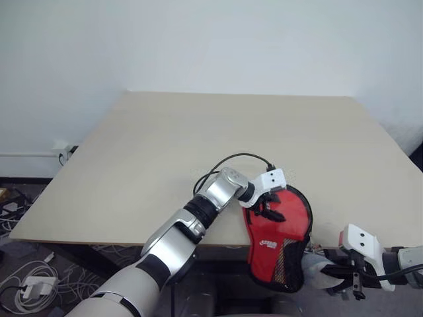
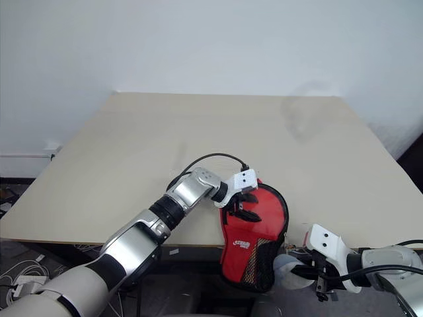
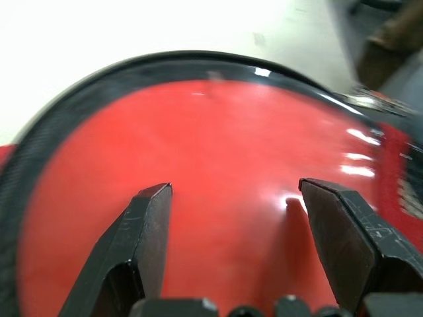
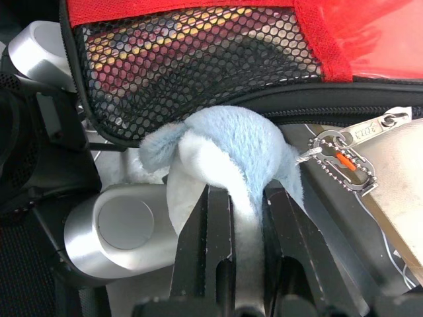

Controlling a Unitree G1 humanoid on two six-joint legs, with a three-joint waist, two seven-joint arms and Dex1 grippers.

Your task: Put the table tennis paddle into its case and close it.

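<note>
Case (image 1: 277, 244) overhangs the table (image 1: 198, 139) edge, spread left gripper (image 1: 268, 205) at its twelve o'clock, right gripper (image 4: 246, 198) pinching its fluffy blue charm (image 4: 221, 148) at five o'clock.

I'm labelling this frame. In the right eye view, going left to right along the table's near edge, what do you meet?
Left pincer over the case → pale blue fluffy thing → right pincer, shut on it.
</note>
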